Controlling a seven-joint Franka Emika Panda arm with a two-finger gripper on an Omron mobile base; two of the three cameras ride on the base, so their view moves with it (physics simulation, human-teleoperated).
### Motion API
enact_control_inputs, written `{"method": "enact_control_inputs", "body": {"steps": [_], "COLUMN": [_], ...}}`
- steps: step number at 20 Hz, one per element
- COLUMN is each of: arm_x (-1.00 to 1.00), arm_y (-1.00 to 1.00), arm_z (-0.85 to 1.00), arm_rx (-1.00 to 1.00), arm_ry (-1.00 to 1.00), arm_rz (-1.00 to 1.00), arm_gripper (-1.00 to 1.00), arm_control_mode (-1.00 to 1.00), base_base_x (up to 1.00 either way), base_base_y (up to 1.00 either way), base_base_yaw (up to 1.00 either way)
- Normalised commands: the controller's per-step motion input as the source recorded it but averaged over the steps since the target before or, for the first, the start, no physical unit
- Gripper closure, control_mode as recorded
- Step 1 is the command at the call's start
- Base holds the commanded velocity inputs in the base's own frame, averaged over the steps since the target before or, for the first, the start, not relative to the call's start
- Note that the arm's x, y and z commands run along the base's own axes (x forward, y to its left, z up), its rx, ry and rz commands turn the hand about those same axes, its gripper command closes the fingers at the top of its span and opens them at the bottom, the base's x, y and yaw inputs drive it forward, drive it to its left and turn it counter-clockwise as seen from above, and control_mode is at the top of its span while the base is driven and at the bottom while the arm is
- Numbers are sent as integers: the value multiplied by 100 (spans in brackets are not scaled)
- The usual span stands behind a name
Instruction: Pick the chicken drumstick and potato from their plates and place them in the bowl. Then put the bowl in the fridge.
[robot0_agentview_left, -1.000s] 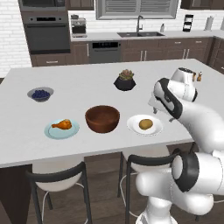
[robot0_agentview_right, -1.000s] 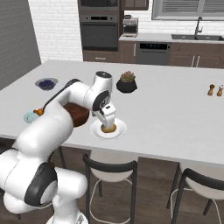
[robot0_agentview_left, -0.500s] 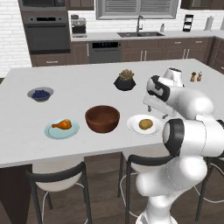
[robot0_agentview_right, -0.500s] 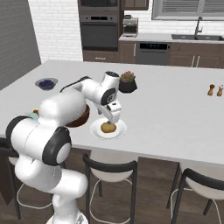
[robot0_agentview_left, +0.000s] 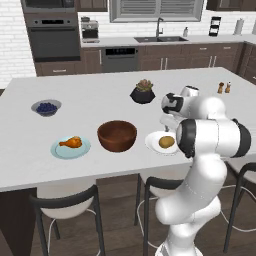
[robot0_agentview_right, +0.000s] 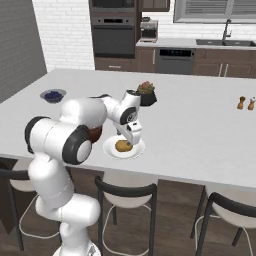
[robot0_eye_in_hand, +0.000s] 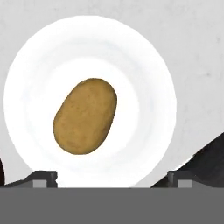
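The yellowish-tan potato (robot0_eye_in_hand: 85, 116) lies on the white plate (robot0_eye_in_hand: 144, 65), also visible as potato (robot0_agentview_left: 166, 142) on plate (robot0_agentview_left: 152, 142) at the counter's front edge. My gripper (robot0_eye_in_hand: 111, 178) hangs open just above the potato, which is not yet between the fingertips; it shows as gripper (robot0_agentview_left: 167, 127) and gripper (robot0_agentview_right: 131, 137). The wooden bowl (robot0_agentview_left: 117, 135) stands empty left of the white plate. Further left the drumstick (robot0_agentview_left: 71, 142) rests on the blue-green plate (robot0_agentview_left: 60, 150). From the right base view the potato (robot0_agentview_right: 123, 146) is plain and my arm hides most of the bowl (robot0_agentview_right: 95, 134).
A small grey bowl of blueberries (robot0_agentview_left: 46, 107) sits at the far left of the island, a black plant pot (robot0_agentview_left: 143, 92) behind the wooden bowl, and two shakers (robot0_agentview_left: 224, 88) at the right. Stools stand under the counter's front edge.
The arm has folded in and the hand has moved a little left and down over the white plate. Potato, bowl and drumstick have not moved.
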Motion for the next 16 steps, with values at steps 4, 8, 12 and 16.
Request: {"method": "enact_control_inputs", "body": {"steps": [4,8,12,16], "arm_x": [44,34,23,-6], "arm_y": [0,0,0,0], "arm_z": [-28,-42,-32,-15], "arm_rx": [1,0,0,0], "arm_ry": [3,0,3,5], "arm_rz": [0,0,-1,-2], "arm_gripper": [-100,-100,-100,-100], "arm_control_mode": [-100,-100,-100,-100], "base_base_x": [0,0,0,0], "base_base_y": [0,0,0,0], "base_base_yaw": [0,0,0,0]}}
